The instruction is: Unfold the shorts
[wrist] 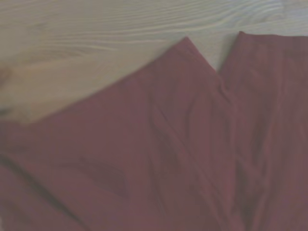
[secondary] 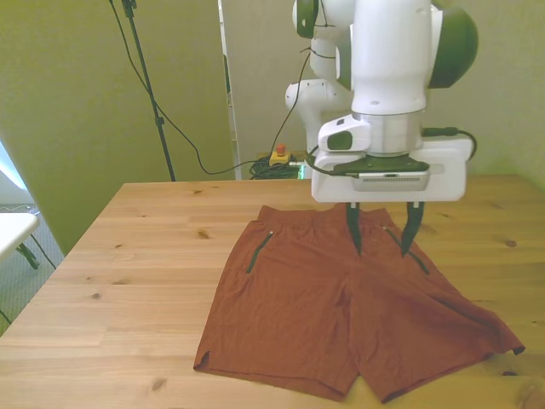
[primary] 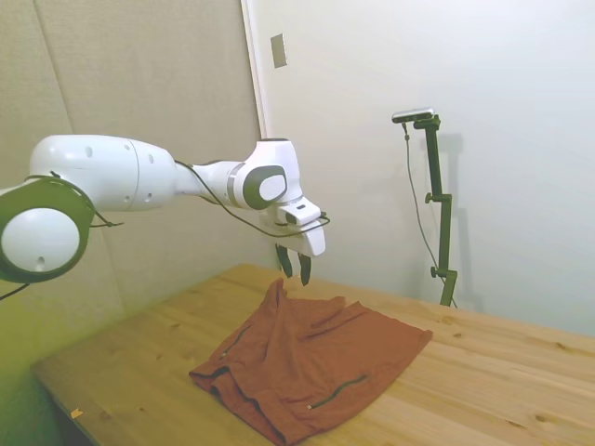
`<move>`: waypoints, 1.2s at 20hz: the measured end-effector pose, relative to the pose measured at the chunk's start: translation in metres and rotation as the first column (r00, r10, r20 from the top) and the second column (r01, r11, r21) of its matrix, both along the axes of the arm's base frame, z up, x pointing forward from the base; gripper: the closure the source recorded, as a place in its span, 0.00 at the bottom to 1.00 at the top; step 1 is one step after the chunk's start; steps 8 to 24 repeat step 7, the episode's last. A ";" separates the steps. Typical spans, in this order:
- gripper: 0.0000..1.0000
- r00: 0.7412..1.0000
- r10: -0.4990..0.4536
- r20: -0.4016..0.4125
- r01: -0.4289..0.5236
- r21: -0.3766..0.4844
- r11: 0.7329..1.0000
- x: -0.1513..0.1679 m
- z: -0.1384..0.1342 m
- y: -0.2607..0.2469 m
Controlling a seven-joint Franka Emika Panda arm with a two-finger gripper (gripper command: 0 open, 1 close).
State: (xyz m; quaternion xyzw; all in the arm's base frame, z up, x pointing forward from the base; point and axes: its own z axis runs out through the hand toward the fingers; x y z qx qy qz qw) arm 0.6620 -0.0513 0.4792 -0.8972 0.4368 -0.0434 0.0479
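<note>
The soft rust-red cloth shorts [secondary: 341,307] lie spread out on the light wooden table [secondary: 136,256], both legs flat and apart, with the waistband at 12 o'clock in the front view and the leg ends at 6 o'clock. Dark zip pockets sit on each side. The white robot arm's two-finger gripper [secondary: 383,232] hangs well above the shorts with its dark fingers [secondary: 353,230] spread apart, holding nothing.

Robot lab: white arm [primary: 130,177] at wooden table [secondary: 128,256], bare walls, cables and e-stop button [secondary: 278,155] on floor.
</note>
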 end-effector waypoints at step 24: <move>0.00 0.989 0.140 -0.042 -0.139 0.019 0.990 -0.104 0.007 -0.029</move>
